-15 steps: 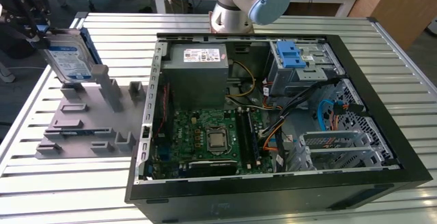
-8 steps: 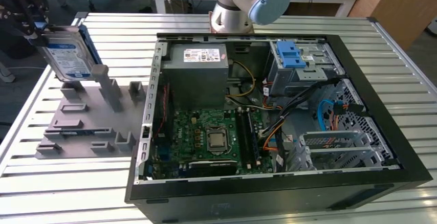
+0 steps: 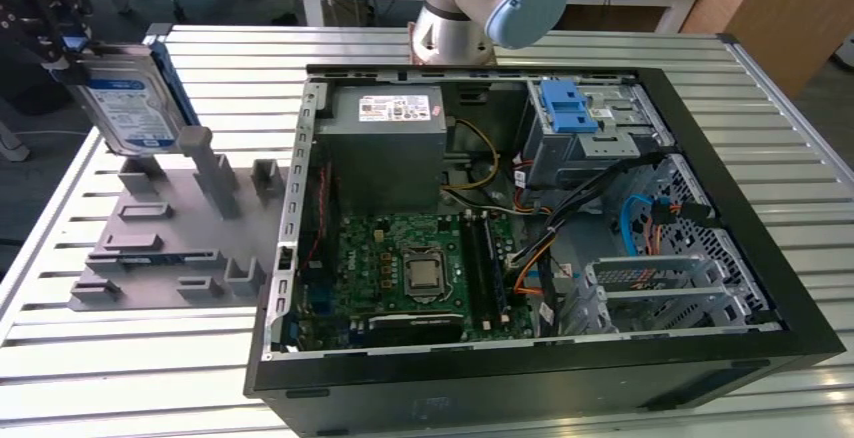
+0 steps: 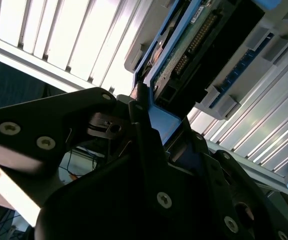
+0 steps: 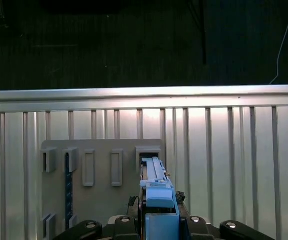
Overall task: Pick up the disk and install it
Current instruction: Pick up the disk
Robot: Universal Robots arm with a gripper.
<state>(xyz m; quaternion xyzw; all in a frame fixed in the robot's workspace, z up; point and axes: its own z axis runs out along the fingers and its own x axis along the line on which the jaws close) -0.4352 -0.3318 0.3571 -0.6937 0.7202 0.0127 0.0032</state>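
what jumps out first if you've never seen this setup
The open computer case lies on the slatted table, green board and cables bared, filling the exterior view's right. At that view's upper left the pincer grips the disk by its top edge, upright at the grey slotted stand.

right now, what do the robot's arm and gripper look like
The arm is silver-grey tubing with a round light-blue joint cap. The gripper is matte black, its angular linked fingers fastened with silver screws.
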